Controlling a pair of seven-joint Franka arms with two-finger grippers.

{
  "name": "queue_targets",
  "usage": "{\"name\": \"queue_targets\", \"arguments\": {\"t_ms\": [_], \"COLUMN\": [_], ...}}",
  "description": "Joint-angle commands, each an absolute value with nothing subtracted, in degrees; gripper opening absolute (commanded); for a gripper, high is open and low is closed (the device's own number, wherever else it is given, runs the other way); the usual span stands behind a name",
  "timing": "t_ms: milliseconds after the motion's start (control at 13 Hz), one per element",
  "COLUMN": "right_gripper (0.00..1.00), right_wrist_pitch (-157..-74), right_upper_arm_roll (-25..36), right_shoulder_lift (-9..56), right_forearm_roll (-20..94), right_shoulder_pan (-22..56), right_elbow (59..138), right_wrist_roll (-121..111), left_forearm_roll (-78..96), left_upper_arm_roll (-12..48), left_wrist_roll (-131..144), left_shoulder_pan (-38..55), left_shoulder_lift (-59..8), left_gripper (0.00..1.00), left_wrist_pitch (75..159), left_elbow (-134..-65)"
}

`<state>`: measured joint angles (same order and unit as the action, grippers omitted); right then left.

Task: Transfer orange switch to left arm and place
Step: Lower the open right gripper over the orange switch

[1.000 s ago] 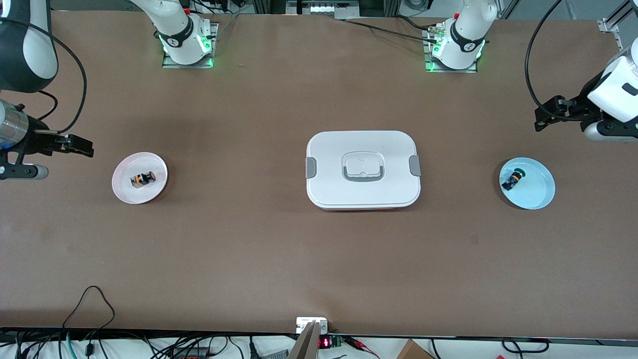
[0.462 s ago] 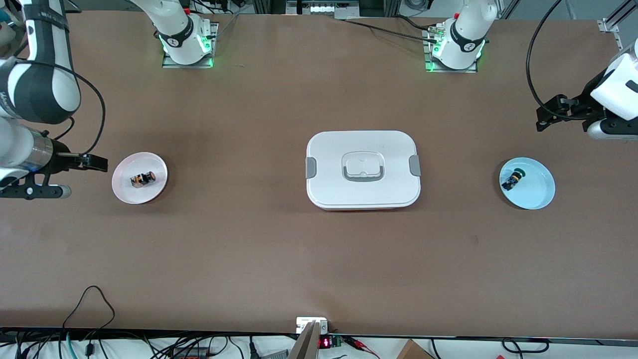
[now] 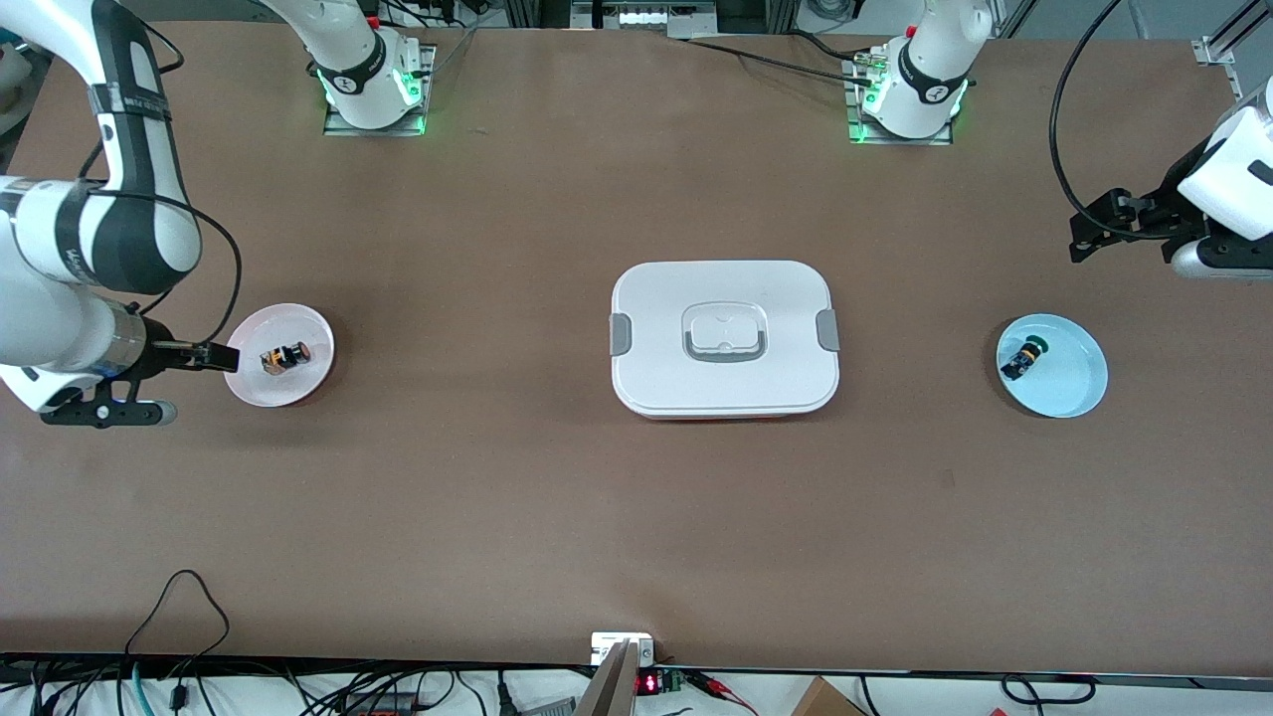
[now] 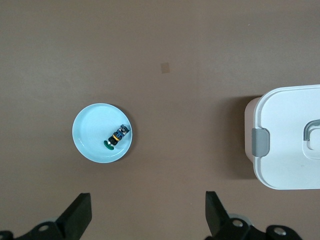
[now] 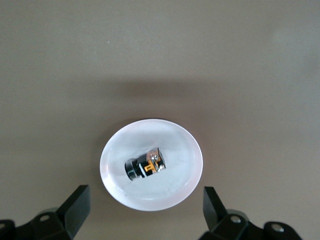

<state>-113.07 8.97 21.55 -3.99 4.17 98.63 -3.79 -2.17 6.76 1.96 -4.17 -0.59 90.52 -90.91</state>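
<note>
A: Seen from the front: orange switch [image 3: 284,357] lying on a pale pink plate [image 3: 310,382] toward the right arm's end of the bench [image 3: 517,497]. Right pincer [image 3: 221,357] at that plate's rim, side-on, so the gap hard to judge there. Big white box [image 3: 725,338] mid-bench, lid on. Left pincer [image 3: 1079,239] up over bare bench at the left arm's end, waiting, arm cut off by the frame edge.

B: Added by the right wrist view: orange switch [image 5: 147,165] on its side, black end and orange middle showing, pale pink plate [image 5: 172,190] between two fingertips [image 5: 76,207] spread wide, nothing gripped. Fingers cut off at the frame edge.

A: Added by the left wrist view: fingertips [image 4: 77,215] likewise spread wide and empty. Light blue plate [image 4: 87,145] with a small blue-black part [image 4: 117,136], green cap. Only one end of the box [image 4: 285,140] in frame, a grey clip visible.

B: Markings on either small part too tiny to make out.
</note>
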Motion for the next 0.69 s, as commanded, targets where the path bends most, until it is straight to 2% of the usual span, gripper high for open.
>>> {"name": "queue_targets", "arguments": {"t_ms": [0,385,615], "right_gripper": [1.0,1.0,1.0], "right_wrist_pitch": [-120.6,-134.1,-135.5], "right_upper_arm_roll": [8.9,8.8,8.8], "right_shoulder_lift": [20.4,21.4,22.3], "right_forearm_roll": [-3.3,-3.3,-3.2], "right_shoulder_pan": [4.0,3.8,3.7], "right_elbow": [106.1,115.2,116.9], "right_wrist_roll": [-9.0,-18.8,-20.9], "left_forearm_roll": [-1.8,-1.8,-1.8], "left_upper_arm_roll": [6.8,6.8,6.8], "left_wrist_roll": [0.8,0.8,0.8], "left_shoulder_pan": [-4.1,-4.1,-4.1], "left_shoulder_lift": [-1.8,-1.9,-2.4], "left_gripper": [1.0,1.0,1.0], "left_wrist_pitch": [89.9,89.9,89.9], "left_elbow": [-89.0,-89.0,-88.9]}}
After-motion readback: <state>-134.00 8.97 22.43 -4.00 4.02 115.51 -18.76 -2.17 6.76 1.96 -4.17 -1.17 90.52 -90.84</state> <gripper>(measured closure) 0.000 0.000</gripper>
